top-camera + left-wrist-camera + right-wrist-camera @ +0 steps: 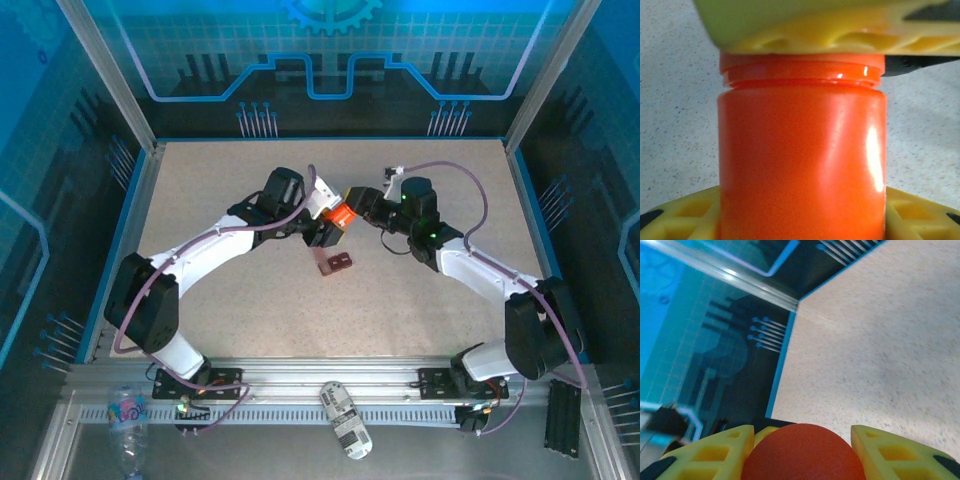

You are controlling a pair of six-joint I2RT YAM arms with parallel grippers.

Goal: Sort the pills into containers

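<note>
While the left gripper clamps the orange bottle, the right gripper pinches the same bottle.

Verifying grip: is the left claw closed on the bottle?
Yes, in the left wrist view the yellow fingers of the left claw press against both sides of the bottle.

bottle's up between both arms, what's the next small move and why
Probably close the right gripper firmly on the cap and begin twisting it off. The left gripper clamps the orange bottle, the right jaws closely flank its cap, and the tray lies nearby.
</note>
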